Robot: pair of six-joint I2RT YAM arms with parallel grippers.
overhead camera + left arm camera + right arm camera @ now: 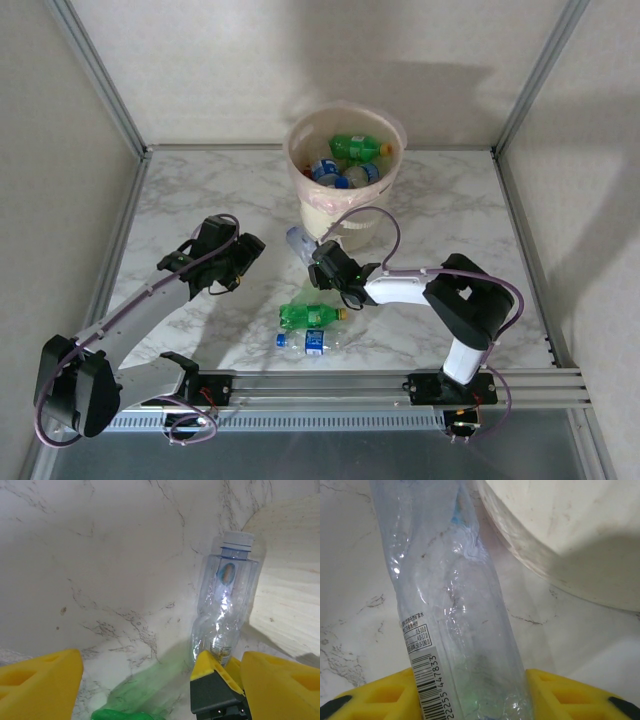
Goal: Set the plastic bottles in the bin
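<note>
Your left claw (243,256) hangs released and empty above the desk (190,205). Your right claw (315,258) is clenched on a clear bottle (298,241) just beside the base of the bin (345,205). A green bottle (310,316) and a blue-label bottle (312,342) lie loose nearer you. The bin wall stands close behind the claw, and several bottles lie inside.
</note>
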